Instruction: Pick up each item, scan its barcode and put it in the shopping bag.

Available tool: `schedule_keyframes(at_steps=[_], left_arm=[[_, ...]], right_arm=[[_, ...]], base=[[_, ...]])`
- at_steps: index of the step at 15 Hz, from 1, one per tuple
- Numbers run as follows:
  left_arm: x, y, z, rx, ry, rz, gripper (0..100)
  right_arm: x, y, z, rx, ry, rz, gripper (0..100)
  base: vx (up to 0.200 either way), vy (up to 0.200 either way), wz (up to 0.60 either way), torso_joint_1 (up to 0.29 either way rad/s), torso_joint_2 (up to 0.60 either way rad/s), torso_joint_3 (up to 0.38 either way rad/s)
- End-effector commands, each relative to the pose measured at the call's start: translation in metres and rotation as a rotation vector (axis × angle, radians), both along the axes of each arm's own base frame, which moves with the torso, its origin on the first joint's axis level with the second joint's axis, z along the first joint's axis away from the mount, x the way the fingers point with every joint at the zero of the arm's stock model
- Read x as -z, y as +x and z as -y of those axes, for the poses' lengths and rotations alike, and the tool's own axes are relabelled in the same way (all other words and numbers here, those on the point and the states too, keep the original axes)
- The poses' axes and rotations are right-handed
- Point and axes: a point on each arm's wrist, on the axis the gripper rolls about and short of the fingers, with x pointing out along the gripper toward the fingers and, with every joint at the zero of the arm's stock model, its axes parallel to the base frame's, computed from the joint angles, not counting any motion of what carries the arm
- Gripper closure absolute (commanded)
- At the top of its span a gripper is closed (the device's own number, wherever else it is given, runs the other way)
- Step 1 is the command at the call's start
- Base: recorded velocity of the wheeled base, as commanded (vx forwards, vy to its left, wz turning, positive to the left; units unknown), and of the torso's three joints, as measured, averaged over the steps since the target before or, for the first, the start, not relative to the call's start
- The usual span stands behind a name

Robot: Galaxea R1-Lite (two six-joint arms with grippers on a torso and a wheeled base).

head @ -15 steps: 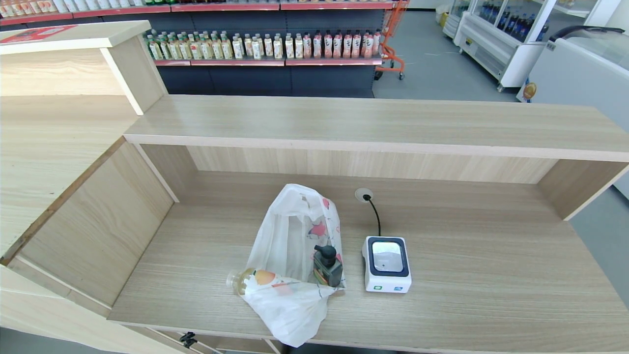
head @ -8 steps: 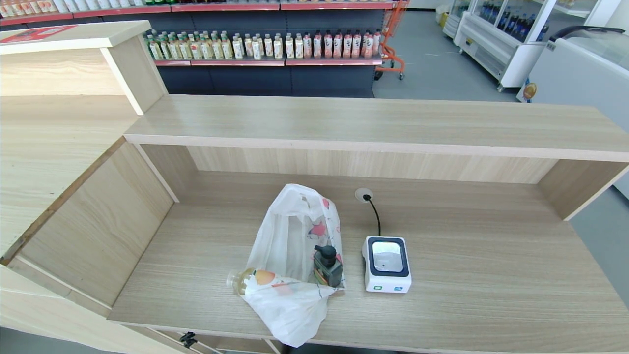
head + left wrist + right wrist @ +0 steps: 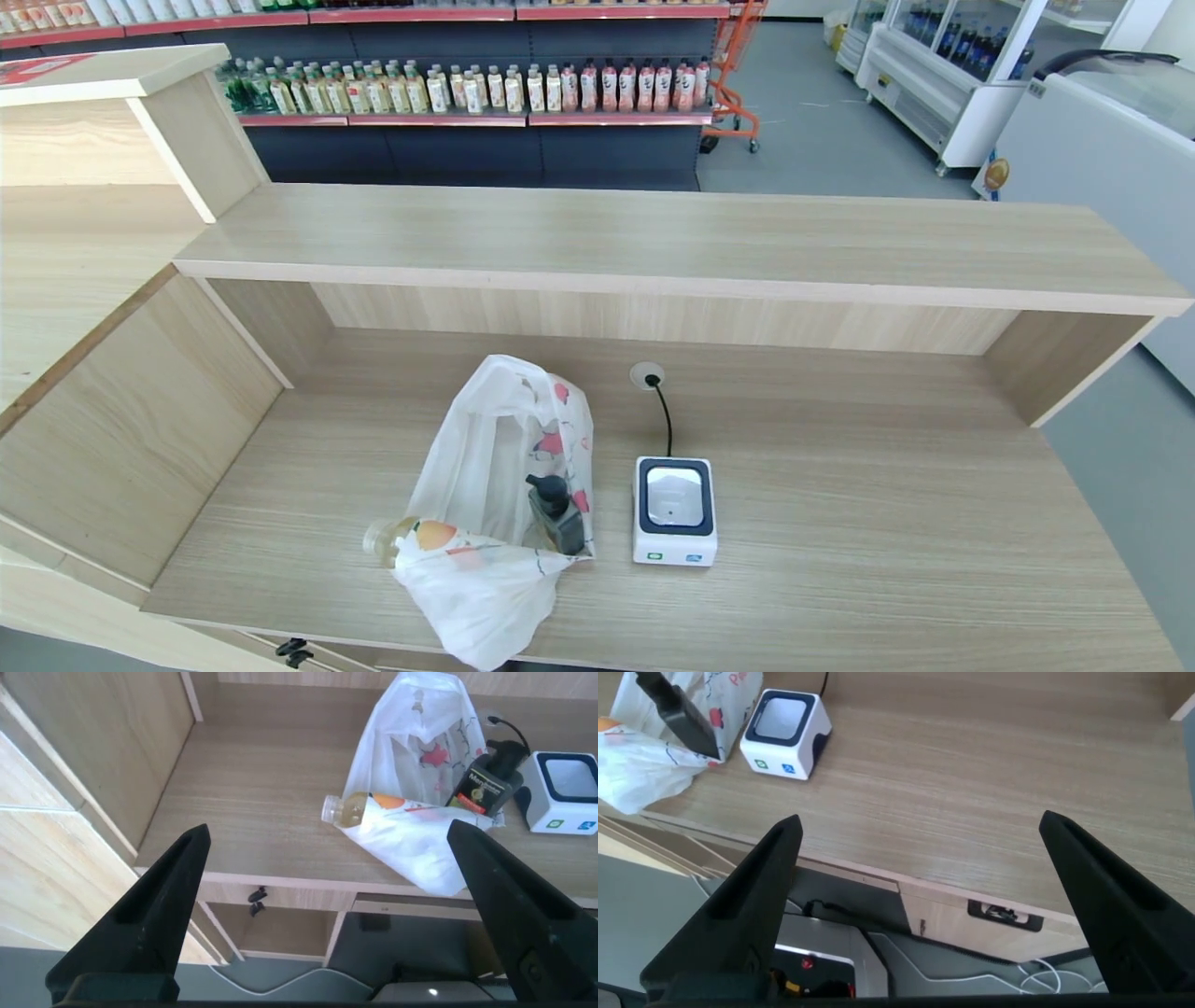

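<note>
A white shopping bag (image 3: 495,560) with pink prints lies on the wooden counter (image 3: 840,523). A clear drink bottle (image 3: 392,539) with an orange label lies on its side, its cap end sticking out of the bag's left side. A dark pump bottle (image 3: 557,513) stands upright at the bag's right edge, beside the white barcode scanner (image 3: 674,511). My left gripper (image 3: 329,833) is open, back from the counter's front edge, facing the bag (image 3: 416,831) and drink bottle (image 3: 348,810). My right gripper (image 3: 922,823) is open too, off the front edge to the right of the scanner (image 3: 783,733).
The scanner's black cable (image 3: 665,411) runs to a hole at the back of the counter. A raised shelf (image 3: 653,243) spans the far side and a wooden side wall (image 3: 121,439) closes the left. Store shelves and freezers stand beyond.
The whole head view has shifted, so the camera moved. The bag, bottles and scanner keep their places relative to each other.
</note>
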Motion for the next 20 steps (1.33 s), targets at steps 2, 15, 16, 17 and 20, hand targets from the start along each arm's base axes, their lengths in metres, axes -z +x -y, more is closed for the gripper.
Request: schedule_keyframes(at_steps=[2,15,16,17,20], left_arm=[[0.0000,0.0000,0.0000,0.000,-0.003,0.000,0],[0.0000,0.0000,0.0000,0.000,-0.002,0.000,0],[0.0000,0.0000,0.0000,0.000,-0.002,0.000,0],[0.0000,0.0000,0.0000,0.000,-0.003,0.000,0],[0.0000,0.0000,0.0000,0.000,-0.003,0.000,0]], right_arm=[[0.0001,0.0003,0.0000,0.001,0.004,-0.007,0],[0.0001,0.0003,0.0000,0.005,0.020,-0.010,0],[0.0001,0.0003,0.0000,0.005,0.020,-0.010,0],[0.0001,0.0003,0.0000,0.005,0.020,-0.010,0],[0.0001,0.0003,0.0000,0.002,0.015,-0.009,0]], base=[[0.000,-0.100,0.00,0.001,0.01,0.001],[0.000,0.000,0.00,0.000,0.00,0.000],[0.000,0.000,0.00,0.000,0.00,0.000],[0.000,0.000,0.00,0.000,0.00,0.000],[0.000,0.000,0.00,0.000,0.00,0.000]])
